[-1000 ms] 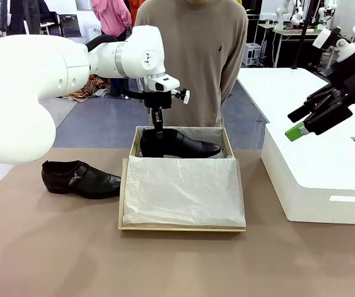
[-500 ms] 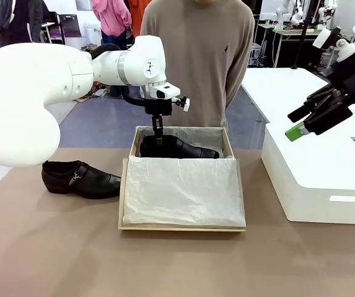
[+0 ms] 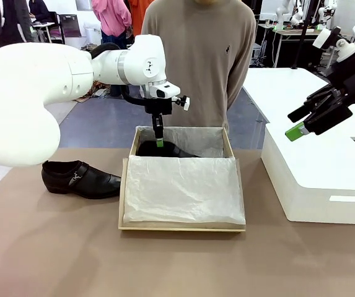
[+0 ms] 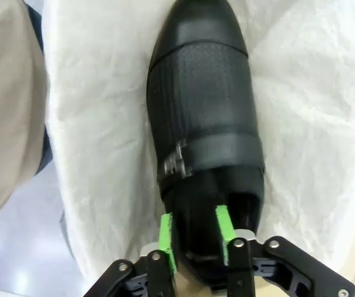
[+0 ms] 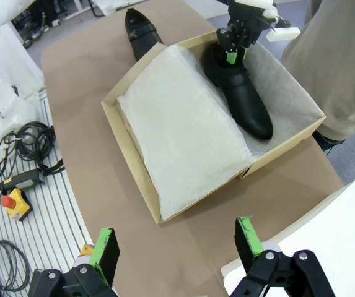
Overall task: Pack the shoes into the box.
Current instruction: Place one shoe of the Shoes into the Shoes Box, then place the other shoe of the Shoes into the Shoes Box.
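Your left gripper point(image 4: 194, 235) hangs over the far left corner of the box point(image 3: 182, 229). Its jaws are partly open, with the green pads point(image 4: 166, 241) either side of the heel rim of the shoe in the box point(image 4: 205, 124). You cannot tell whether either pad touches the leather. That shoe lies along the far wall, toe to the right, on white tissue paper point(image 3: 183, 189) that is heaped over the near part of the box. From the front, the heap hides all but the top of the shoe.

The other shoe point(image 3: 81, 179) lies on the table point(image 3: 165, 266) just beside the box's left wall, buckle point(image 3: 75, 178) towards you. Bare table runs along the near edge, and a narrow strip separates the box from the white box point(image 3: 319, 179) on the right.

Your right gripper point(image 3: 292, 125) is held high above the white box's left edge, jaws wide apart and empty.

A person point(image 3: 199, 55) stands close against the far side. The small chest emblem point(image 3: 219, 48) and the pale rectangle point(image 3: 346, 198) on the white box are too small to read.
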You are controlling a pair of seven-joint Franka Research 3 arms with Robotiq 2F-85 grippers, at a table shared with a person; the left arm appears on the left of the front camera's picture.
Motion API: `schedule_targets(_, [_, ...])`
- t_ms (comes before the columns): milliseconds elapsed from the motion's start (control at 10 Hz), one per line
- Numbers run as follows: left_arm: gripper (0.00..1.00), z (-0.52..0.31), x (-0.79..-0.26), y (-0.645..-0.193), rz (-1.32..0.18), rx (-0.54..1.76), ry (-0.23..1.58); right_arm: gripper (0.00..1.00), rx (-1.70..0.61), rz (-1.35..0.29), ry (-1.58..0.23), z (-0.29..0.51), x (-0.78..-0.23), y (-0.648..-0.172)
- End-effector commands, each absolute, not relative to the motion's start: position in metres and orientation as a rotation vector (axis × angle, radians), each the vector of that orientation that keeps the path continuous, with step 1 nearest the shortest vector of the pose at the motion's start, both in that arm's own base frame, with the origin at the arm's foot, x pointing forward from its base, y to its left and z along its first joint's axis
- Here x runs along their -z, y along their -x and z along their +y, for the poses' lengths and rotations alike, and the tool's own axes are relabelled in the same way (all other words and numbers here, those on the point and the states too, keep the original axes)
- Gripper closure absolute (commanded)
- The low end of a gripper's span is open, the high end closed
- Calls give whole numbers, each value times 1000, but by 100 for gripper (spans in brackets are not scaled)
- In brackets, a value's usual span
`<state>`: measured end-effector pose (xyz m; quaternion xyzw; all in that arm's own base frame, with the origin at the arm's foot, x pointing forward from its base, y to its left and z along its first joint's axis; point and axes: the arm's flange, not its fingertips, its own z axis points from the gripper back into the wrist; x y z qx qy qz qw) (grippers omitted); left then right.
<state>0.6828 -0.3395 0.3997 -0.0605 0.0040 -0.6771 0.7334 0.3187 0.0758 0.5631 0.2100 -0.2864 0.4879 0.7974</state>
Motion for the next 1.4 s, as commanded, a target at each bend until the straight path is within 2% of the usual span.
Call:
schedule_targets(0, [10,-339,-415,-686,2,1464,148,0,-1057,-631,-476,77,-564,-320])
schedule_targets(100, [0,-337,-428,-682,-8,1455,157,0,-1057,-631,-476,77,-564,-320])
schedule_targets(600, [0,-312,-485,-667,-57,1437,183,0,-1057,-631,-476,77,-564,-320])
schedule_targets(700, [0,-291,-490,-674,-61,1453,237,0,-1057,-631,-476,77,-564,-320])
schedule_targets(800, [0,-320,-482,-672,-50,1464,154,0,-1057,-631,-476,77,-564,-320])
schedule_targets(1300, [0,-320,-482,-672,-50,1464,154,0,-1057,-631,-476,77,-564,-320])
